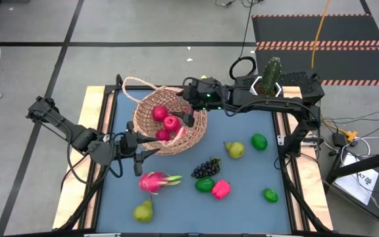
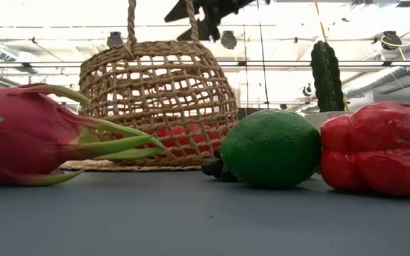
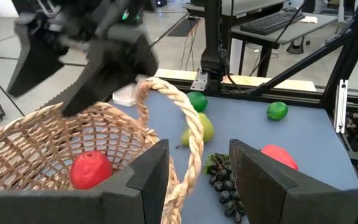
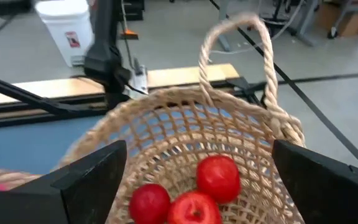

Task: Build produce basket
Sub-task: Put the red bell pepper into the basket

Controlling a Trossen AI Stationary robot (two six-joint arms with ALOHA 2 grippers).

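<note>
Right gripper [image 1: 188, 112] spread above basket [image 1: 151, 105] holding three red fruits [image 1: 170, 122].

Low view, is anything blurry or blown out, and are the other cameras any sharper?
Low view: bright ceiling glare behind the basket; the dragon fruit up close looks soft. Left wrist view: the right gripper over the basket is blurred. High view: evenly lit, with soft shadows under the fruit.

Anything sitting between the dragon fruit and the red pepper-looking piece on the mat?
Yes. In the high view a green lime lies between the dragon fruit and the red piece, with the grape bunch just behind it.
</note>
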